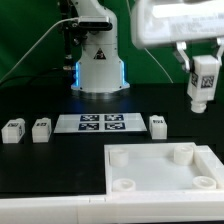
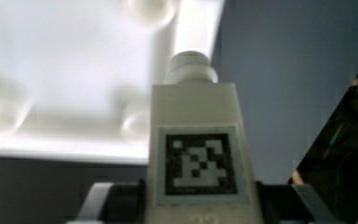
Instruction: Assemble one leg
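My gripper (image 1: 203, 68) is shut on a white leg (image 1: 203, 82) with a black-and-white tag, holding it in the air at the exterior view's right, above and behind the big white square panel (image 1: 165, 175). In the wrist view the held leg (image 2: 199, 130) stands between my fingers (image 2: 123, 195), peg end pointing away, with the panel (image 2: 69, 80) below it. Three more legs lie on the black table: two at the exterior view's left (image 1: 13, 129) (image 1: 41, 128) and one by the marker board's right end (image 1: 157, 124).
The marker board (image 1: 100, 123) lies mid-table in front of the robot base (image 1: 98, 70). The panel has round corner sockets (image 1: 182, 154). A white ledge (image 1: 50, 208) runs along the front edge.
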